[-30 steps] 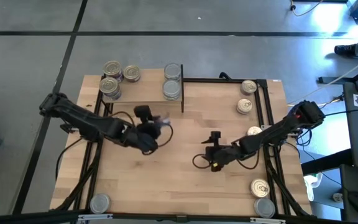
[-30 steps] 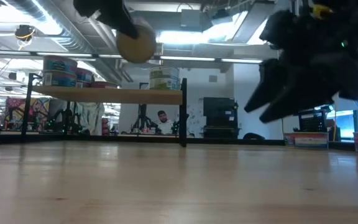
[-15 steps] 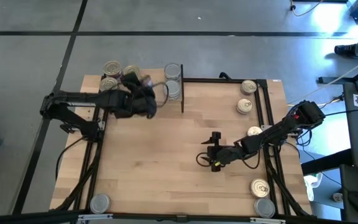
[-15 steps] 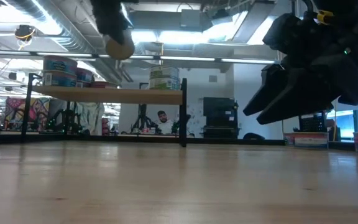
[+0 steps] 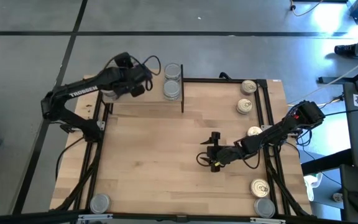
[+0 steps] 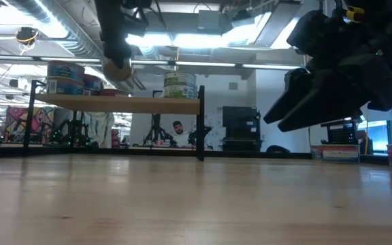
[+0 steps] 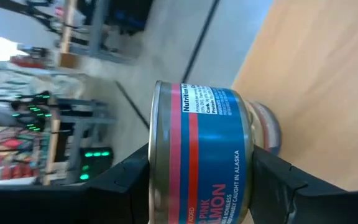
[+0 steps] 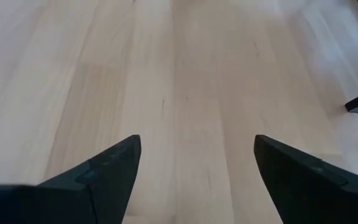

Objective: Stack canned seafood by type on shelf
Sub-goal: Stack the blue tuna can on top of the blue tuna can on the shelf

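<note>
At about seven o'clock on the table [image 5: 148,180], near the front edge, a lone silver-topped tin [image 5: 99,202] sits well apart from everything else.

Up at eleven o'clock stands the shelf [image 5: 143,99], a light-wood platform on black posts. The left gripper [image 5: 131,83] hovers over its left half, with the arm reaching in from nine o'clock, elbow bent and forearm angled toward the far edge. Its fingers [image 7: 123,180] clamp a blue-and-pink salmon tin [image 7: 201,155] from both sides; the label runs sideways in the left wrist view, so the tin lies turned on its side in the grip. The low view shows it hanging above the shelf top, apart from the tins already standing there. Another tin [image 7: 267,127] shows just behind the held one, on the wood. The arm hides most of the shelf's left-end tins from above; the low view shows a two-high blue-labelled stack [image 6: 65,77] there. At the shelf's right end stands a green-labelled stack [image 5: 173,81], close to the black corner post [image 5: 183,96].

The right gripper [image 5: 214,151] waits low near the table's centre, toward four o'clock, its arm stretching in from three o'clock. Its fingers [image 8: 107,168] stand wide apart over bare wood, holding nothing.

Along the right side lie gold-lidded tins at one o'clock [image 5: 248,86], just below it [image 5: 244,106], at three o'clock [image 5: 254,132], and at five o'clock [image 5: 260,186], with a silver-topped one [image 5: 265,208] just beside the last.
</note>
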`<state>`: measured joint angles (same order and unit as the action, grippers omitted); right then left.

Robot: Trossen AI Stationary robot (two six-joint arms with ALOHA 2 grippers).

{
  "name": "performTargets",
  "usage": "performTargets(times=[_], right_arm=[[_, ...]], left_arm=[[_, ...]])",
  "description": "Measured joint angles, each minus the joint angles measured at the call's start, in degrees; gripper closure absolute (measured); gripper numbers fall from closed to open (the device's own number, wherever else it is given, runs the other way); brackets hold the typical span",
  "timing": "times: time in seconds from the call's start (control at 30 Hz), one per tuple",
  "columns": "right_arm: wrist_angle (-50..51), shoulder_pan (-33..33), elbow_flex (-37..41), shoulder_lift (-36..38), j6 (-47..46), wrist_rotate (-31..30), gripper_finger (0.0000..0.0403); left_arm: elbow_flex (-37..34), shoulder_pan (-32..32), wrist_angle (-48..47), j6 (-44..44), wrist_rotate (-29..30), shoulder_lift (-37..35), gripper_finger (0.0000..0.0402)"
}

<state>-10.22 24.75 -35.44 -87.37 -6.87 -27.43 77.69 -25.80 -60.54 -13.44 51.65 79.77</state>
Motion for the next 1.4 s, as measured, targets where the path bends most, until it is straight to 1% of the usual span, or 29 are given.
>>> performTargets(times=[0.07, 0.2, 0.3, 0.4, 0.53, 0.7, 0.87, 1.13, 1.33, 1.4], right_arm=[[-0.16, 0.0, 0.0, 0.0, -0.16, -0.08, 0.0088], [-0.19, 0.0, 0.0, 0.0, -0.15, -0.12, 0.0088], [-0.19, 0.0, 0.0, 0.0, -0.15, -0.13, 0.0088], [-0.19, 0.0, 0.0, 0.0, -0.15, -0.18, 0.0088], [-0.19, 0.0, 0.0, 0.0, -0.15, -0.19, 0.0088], [-0.19, 0.0, 0.0, 0.0, -0.15, -0.2, 0.0088], [-0.19, -0.01, 0.0, -0.02, -0.15, -0.2, 0.0088], [-0.19, -0.02, 0.0, -0.02, -0.15, -0.25, 0.0088], [-0.26, -0.02, 0.0, -0.02, -0.15, -0.25, 0.0088], [-0.26, -0.02, 0.0, -0.02, -0.15, -0.25, 0.0088]], left_arm=[[0.0, -1.9, 0.84, -1.08, -2.41, 0.02, 0.0212], [0.0, -5.19, 3.16, -3.97, -3.56, 0.02, 0.0211], [0.0, -7.46, 4.34, -6.88, -7.06, 0.14, 0.0211], [0.0, -9.43, 4.65, -8.72, -9.31, 0.77, 0.0211], [-0.02, -11.39, 4.67, -9.19, -10.49, 1.35, 0.0211], [-0.24, -12.13, 4.55, -9.05, -10.76, 1.46, 0.021], [-0.44, -12.06, 4.29, -8.97, -12.66, 1.46, 0.0204], [-0.44, -12.72, 4.44, -7.69, -12.87, 1.46, 0.0193], [-0.44, -13.07, 4.2, -6.13, -13.01, 1.46, 0.0165], [-0.44, -13.07, 4.2, -6.1, -14.53, 1.46, 0.0151]])
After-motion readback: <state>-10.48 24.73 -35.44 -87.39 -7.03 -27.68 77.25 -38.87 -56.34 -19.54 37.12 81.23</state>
